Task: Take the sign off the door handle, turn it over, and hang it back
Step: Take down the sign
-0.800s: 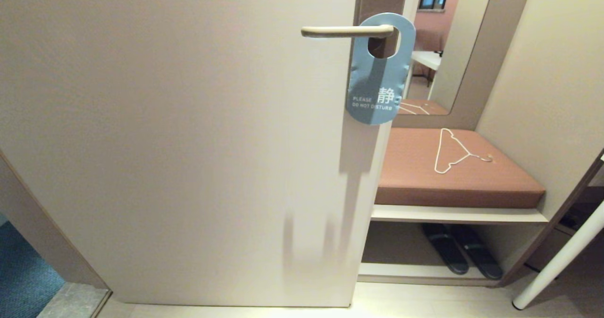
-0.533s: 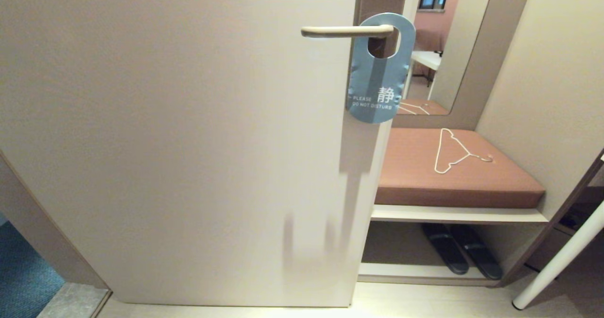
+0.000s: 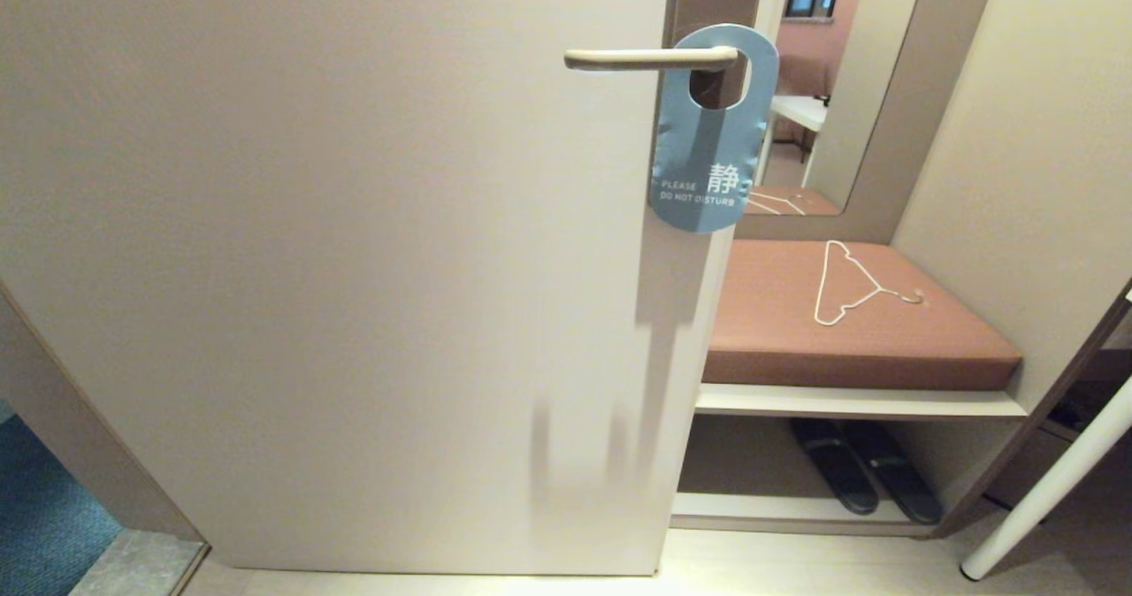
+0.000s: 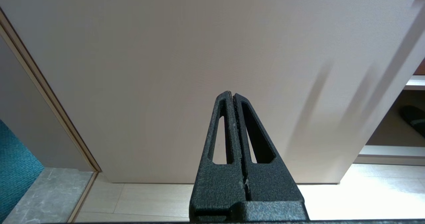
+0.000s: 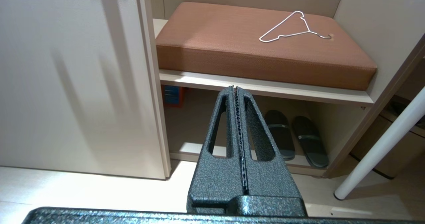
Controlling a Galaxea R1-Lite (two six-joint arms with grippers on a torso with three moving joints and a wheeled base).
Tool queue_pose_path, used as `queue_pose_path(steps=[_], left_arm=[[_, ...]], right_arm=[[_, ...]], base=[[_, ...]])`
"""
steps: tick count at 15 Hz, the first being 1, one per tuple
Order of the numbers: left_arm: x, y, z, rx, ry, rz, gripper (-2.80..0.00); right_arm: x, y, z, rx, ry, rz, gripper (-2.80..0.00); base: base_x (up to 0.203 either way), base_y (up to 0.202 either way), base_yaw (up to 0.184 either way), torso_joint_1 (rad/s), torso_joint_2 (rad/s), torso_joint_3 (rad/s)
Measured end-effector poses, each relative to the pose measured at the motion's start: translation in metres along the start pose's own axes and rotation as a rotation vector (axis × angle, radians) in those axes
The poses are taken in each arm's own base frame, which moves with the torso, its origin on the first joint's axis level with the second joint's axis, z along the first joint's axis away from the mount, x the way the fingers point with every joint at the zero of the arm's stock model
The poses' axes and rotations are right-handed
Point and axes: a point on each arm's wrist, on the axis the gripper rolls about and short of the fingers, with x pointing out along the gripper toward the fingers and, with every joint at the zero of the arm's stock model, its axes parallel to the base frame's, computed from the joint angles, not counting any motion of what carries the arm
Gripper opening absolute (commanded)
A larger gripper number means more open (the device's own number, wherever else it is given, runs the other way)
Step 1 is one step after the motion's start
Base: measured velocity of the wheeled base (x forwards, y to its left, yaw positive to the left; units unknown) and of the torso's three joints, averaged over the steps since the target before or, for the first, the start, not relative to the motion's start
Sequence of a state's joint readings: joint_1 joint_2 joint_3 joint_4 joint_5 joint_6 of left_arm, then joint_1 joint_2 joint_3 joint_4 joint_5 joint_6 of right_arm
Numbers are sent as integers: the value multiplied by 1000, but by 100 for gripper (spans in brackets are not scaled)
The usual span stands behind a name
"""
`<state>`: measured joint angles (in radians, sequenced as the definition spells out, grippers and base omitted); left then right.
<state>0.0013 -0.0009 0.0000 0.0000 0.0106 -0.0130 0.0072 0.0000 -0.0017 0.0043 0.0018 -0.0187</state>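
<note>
The sign point(image 3: 707, 149) hangs by its oval hole on the door handle point(image 3: 650, 57), blue "PLEASE DO NOT DISTURB" face toward me, at the right edge of the beige door point(image 3: 354, 269). Neither arm shows in the head view. My left gripper point(image 4: 232, 94) is shut and empty, low down, facing the bottom part of the door. My right gripper point(image 5: 235, 88) is shut and empty, low down, facing the shelf under the bench. The sign and handle do not show in either wrist view.
A brown cushioned bench point(image 3: 849, 322) stands right of the door with a thin white wire clothes hanger point(image 3: 849, 282) on it. Black slippers point(image 3: 862, 472) lie on the shelf below. A white slanted pole point(image 3: 1052, 481) stands at the far right. A mirror point(image 3: 822, 92) hangs behind the bench.
The sign sways slightly on the handle. Nothing else has moved.
</note>
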Motion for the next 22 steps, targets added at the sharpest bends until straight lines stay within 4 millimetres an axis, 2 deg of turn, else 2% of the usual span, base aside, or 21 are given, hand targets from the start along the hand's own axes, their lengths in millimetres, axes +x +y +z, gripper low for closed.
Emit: queue_pose_path(steps=[3,5,9,11,14,18,20,22], left_arm=[[0,0,0,0,0,0,-280],[0,0,0,0,0,0,-280],[0,0,0,0,0,0,-280],[0,0,0,-1,0,0,-280],[0,0,0,0,0,0,-280],[0,0,0,0,0,0,-280],[0,0,0,0,0,0,-280],[0,0,0,0,0,0,-280]], right_arm=[[-1,0,3,-4,-9,-2,-280],[-5,0,14,-2,-41,-3,-280],[-19,-1,49,-3,-63,-12,-280],[-19,-2,74,-8,-46,-40,-280],[-5,-5,111,-37,10,-147,-280],[25,-10,158,-90,82,-290,-280],[42,-10,167,-94,132,-300,-280],[61,-10,166,-63,192,-298,-280]], base=[[0,0,0,0,0,0],[0,0,0,0,0,0],[0,0,0,0,0,0],[0,0,0,0,0,0],[0,0,0,0,0,0],[0,0,0,0,0,0],[0,0,0,0,0,0],[0,0,0,0,0,0]])
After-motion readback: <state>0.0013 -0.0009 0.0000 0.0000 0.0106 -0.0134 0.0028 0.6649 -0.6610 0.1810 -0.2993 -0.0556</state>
